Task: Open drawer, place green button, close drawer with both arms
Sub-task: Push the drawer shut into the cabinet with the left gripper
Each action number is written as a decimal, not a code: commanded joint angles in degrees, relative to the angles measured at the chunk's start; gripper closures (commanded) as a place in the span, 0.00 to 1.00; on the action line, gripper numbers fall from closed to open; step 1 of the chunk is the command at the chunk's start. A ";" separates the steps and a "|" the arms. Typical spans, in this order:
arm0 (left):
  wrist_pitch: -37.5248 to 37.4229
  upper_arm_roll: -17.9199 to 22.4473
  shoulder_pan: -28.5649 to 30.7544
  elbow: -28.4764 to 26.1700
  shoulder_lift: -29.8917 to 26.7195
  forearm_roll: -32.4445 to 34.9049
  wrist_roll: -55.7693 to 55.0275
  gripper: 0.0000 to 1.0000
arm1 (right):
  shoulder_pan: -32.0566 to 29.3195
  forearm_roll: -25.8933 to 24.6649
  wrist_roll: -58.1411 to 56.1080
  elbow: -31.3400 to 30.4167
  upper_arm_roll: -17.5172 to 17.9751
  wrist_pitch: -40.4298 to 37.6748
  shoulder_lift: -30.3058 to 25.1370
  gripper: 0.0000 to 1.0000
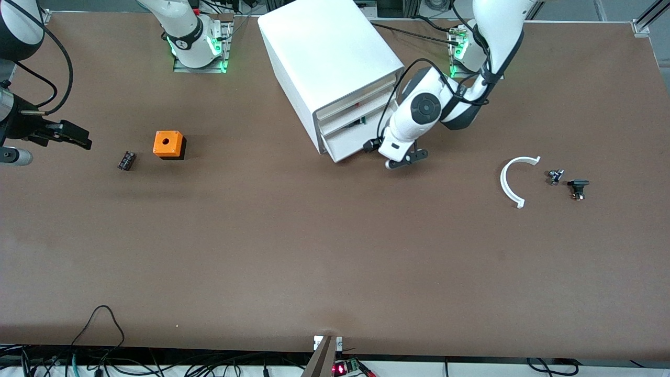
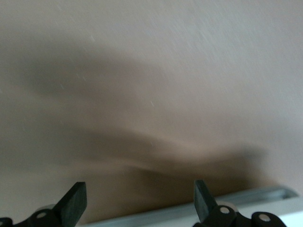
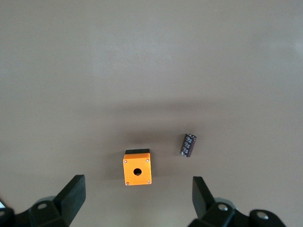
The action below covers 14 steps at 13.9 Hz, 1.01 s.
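Left gripper low at drawer front, cabinet at the arms' edge, fingers spread
Right gripper spread, waits over right arm's end; green button not made out

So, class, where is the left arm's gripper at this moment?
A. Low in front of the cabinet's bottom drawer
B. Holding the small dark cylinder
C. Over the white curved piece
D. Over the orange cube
A: the left gripper hangs open, low beside the front of the bottom drawer of the white cabinet, holding nothing.
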 commanded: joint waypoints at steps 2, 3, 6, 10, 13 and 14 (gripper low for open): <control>-1.29 -1.59 -0.15 -3.18 -3.91 -1.50 0.63 0.00 | -0.05 0.50 -0.79 -2.18 0.20 1.24 -2.06 0.00; -1.29 -2.20 -0.15 -3.36 -3.91 -1.59 0.54 0.00 | -0.05 0.50 -0.79 -2.18 0.20 1.24 -1.97 0.00; -2.43 -3.60 -0.07 -3.97 -4.96 -1.50 0.54 0.00 | -0.05 0.41 -1.14 -2.09 0.20 1.16 -1.97 0.00; -4.01 -4.13 0.20 -3.97 -6.63 -1.59 0.63 0.00 | -0.05 0.50 -2.11 -2.00 0.11 0.89 -1.97 0.00; -4.02 -4.05 1.24 -3.62 -7.77 -1.59 0.72 0.00 | -0.05 0.50 -1.58 -1.92 0.11 0.37 -1.97 0.00; -3.93 -4.05 3.25 -3.45 -8.82 -1.50 0.72 0.00 | -0.05 0.50 -1.23 -1.92 0.11 0.28 -1.97 0.00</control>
